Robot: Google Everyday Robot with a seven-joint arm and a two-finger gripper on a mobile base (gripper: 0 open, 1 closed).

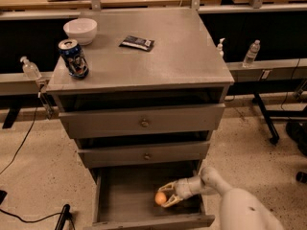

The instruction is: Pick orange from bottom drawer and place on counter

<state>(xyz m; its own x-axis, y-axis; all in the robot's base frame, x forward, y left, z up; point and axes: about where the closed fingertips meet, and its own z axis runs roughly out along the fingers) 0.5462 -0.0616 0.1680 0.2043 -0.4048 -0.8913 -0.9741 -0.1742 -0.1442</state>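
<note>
Because the small, smooth, round orange fruit (160,198) is being lifted just off the floor of the deep grey wooden bottom drawer (122,195), pulled out at the foot of the grey three-drawer cabinet (144,123), the white robot arm (213,181) reaches down into that drawer from the cabinet's right as viewed. The cream two-finger gripper (164,197) sits low inside the drawer, right of centre, its jaws closed with one on each side of the fruit, holding it. The flat grey metallic tabletop (163,66) crowning the cabinet is the destination. A white bowl (80,30), a blue soda can (73,58) and a dark flat packet (137,42) occupy its rear and left, so its front right appears the practical place for release.
</note>
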